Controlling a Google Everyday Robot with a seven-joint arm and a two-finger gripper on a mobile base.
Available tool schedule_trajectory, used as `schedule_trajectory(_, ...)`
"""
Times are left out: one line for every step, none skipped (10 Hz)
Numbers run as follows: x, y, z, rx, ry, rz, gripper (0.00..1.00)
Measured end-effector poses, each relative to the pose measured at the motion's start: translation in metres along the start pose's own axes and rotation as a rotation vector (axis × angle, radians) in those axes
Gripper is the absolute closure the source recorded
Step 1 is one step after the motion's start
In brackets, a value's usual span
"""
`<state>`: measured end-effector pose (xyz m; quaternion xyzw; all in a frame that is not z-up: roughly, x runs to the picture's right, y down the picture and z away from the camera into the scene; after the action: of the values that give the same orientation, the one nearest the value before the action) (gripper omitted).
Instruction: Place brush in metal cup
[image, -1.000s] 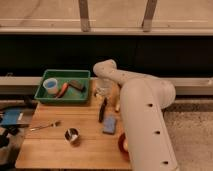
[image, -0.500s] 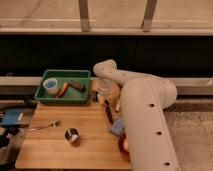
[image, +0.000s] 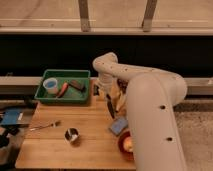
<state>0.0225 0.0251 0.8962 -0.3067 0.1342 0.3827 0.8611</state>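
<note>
While partly hidden, hand grips brush, metal cup well apart.

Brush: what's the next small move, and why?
Probably carry the brush toward image-left and nearer the camera, stopping above the metal cup. The brush is held roughly level, sticking out from the gripper toward the camera, apparently off the table. The cup stands apart from it, beside the fork, so there is a sideways gap to close first.
</note>
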Motion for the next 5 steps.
schedule_trajectory(0.003, -0.005, -0.018, 0.046, -0.004, 0.003, 1.0)
schedule_trajectory(0.008, -0.008, -0.027, 0.075, -0.004, 0.007, 1.0)
schedule_trajectory(0.016, -0.013, -0.035, 0.09, -0.004, 0.009, 1.0)
schedule_trajectory(0.026, -0.017, -0.047, 0.078, -0.018, 0.002, 1.0)
schedule_trajectory(0.035, -0.016, -0.06, 0.025, -0.024, -0.023, 1.0)
